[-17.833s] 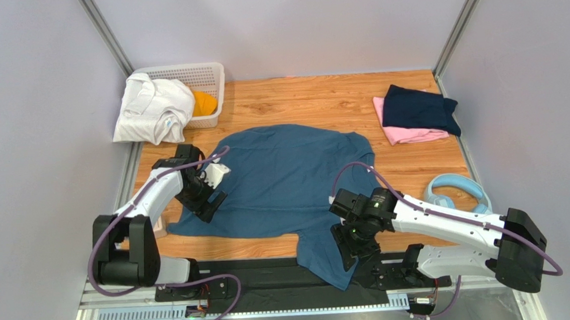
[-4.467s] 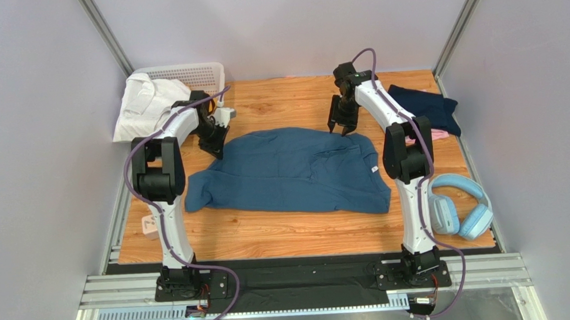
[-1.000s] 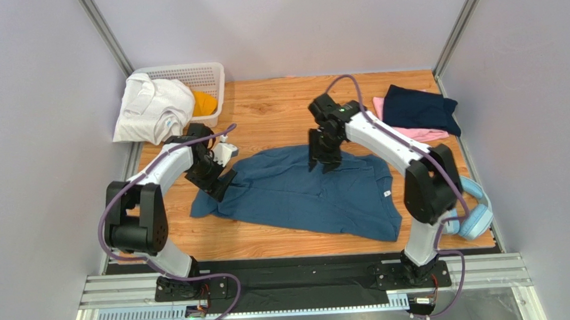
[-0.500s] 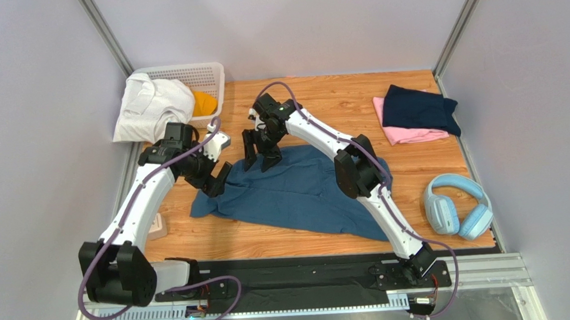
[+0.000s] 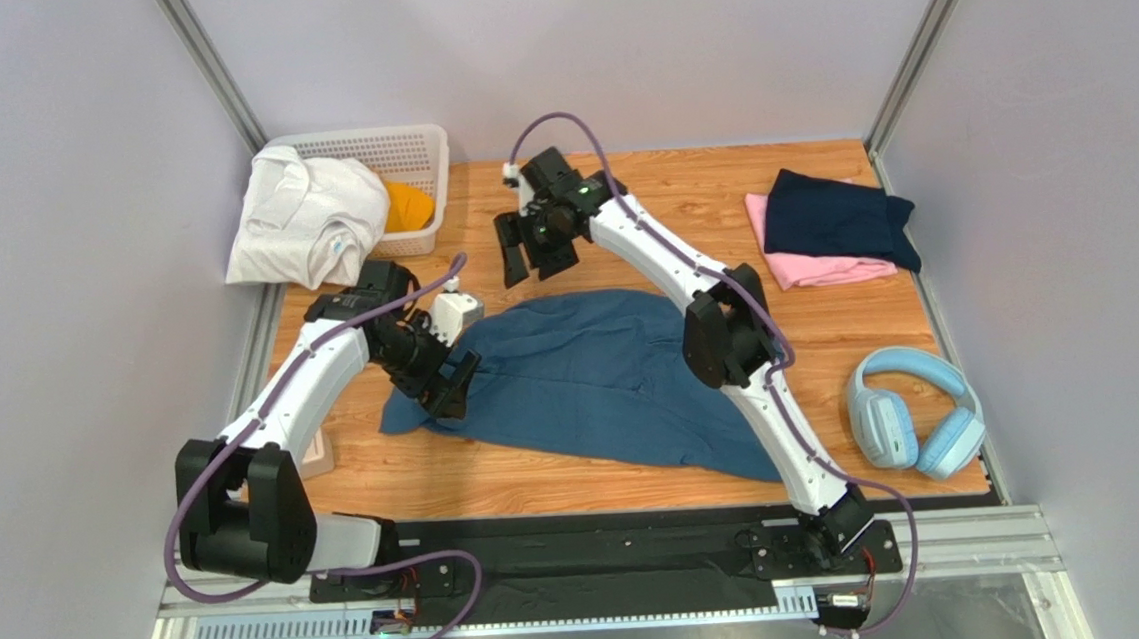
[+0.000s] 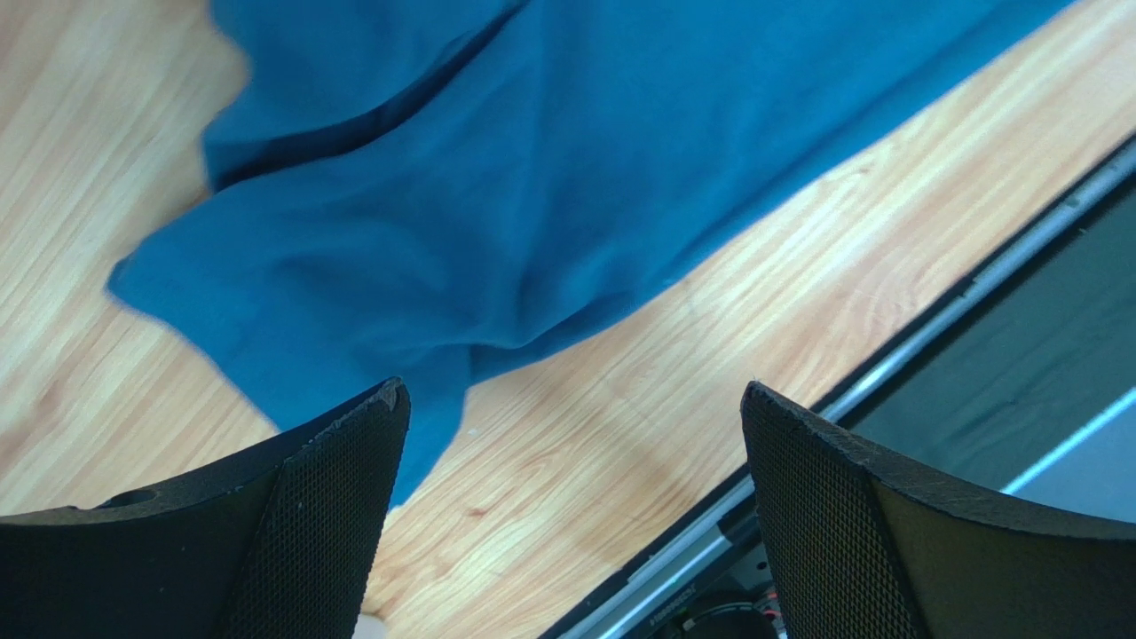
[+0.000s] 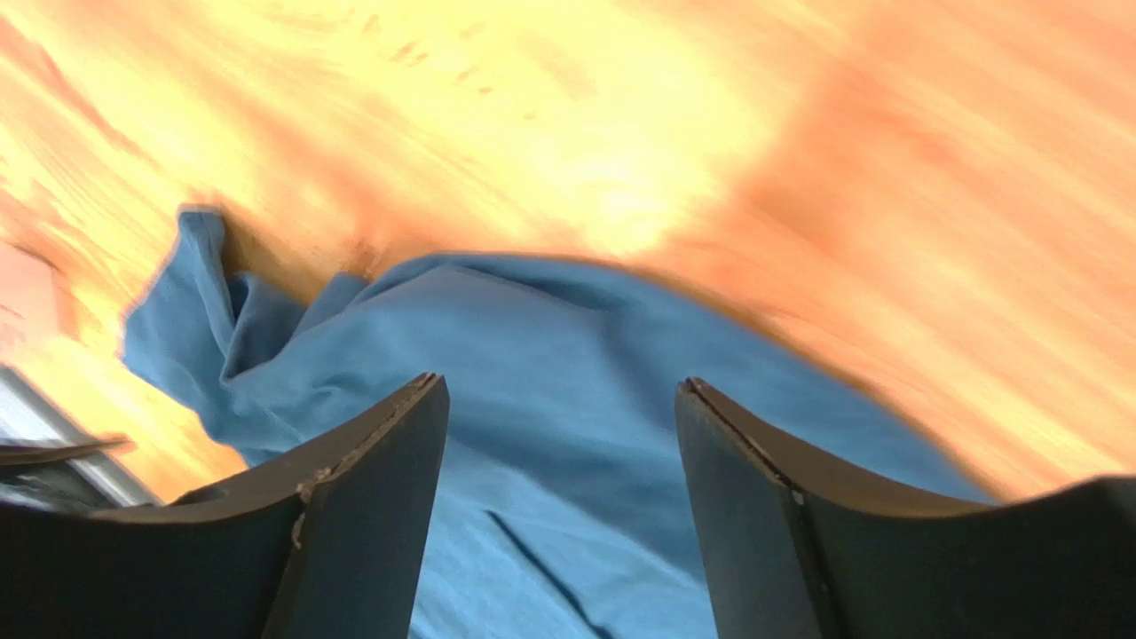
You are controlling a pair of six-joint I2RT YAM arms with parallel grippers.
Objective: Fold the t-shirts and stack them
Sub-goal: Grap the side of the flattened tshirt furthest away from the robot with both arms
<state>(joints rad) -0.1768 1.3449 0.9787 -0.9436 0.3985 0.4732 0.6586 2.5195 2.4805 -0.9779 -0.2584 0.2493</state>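
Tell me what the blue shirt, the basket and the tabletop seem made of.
Blue shirt: soft matte cloth, probably cotton; it drapes and creases. Basket: white moulded plastic, judging by its rigid lattice walls. Tabletop: wood or wood-look laminate; grain lines show, slight sheen.

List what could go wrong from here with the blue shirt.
1. The blue t-shirt lies skewed and rumpled; folding it as is would likely give a lopsided bundle.
2. The open left gripper is over its bunched left corner, so a pinch may catch several layers.
3. Its near right corner lies close to the table edge; a tug toward the arm bases might slide it off.
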